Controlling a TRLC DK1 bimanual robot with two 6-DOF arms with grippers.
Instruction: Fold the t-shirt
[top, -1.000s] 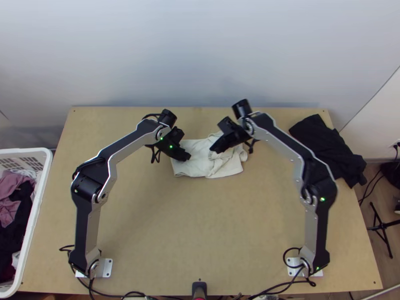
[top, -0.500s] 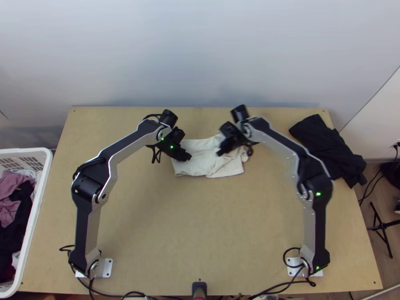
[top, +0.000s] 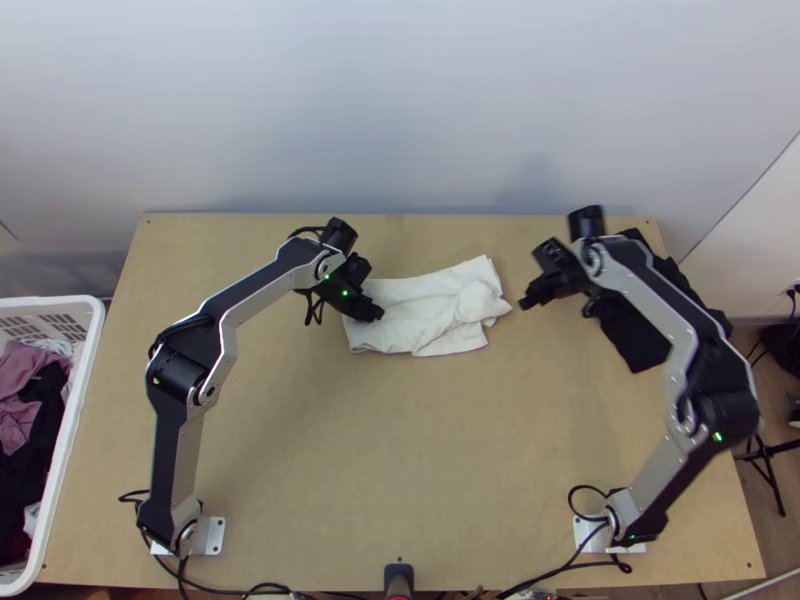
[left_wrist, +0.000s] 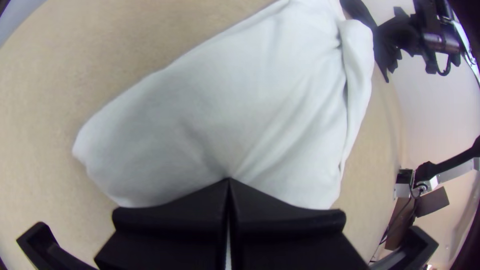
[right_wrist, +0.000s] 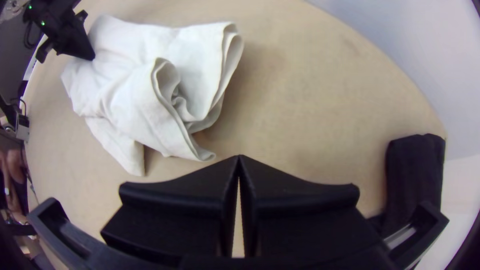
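Observation:
In the top view my left gripper (top: 371, 311) rests on the left part of the white t-shirt (top: 415, 305), which lies folded in a long bundle, rumpled at its right end. The left wrist view has the left gripper (left_wrist: 229, 184) shut on the shirt (left_wrist: 260, 100), the cloth creasing toward its fingertips. To the right of the cloth, apart from it, is my right gripper (top: 527, 302). In the right wrist view the right gripper (right_wrist: 239, 160) is shut with nothing held, and loose folds open at the near end of the shirt (right_wrist: 145, 85).
A black garment (top: 628, 325) lies at the table's back right, partly under the right arm. A white basket (top: 83, 400) of clothes stands at the left edge. The wall rises behind the table (top: 400, 450).
My right gripper has moved away to the right from over the shirt, uncovering its rumpled right end. The left gripper has stayed in place on the cloth.

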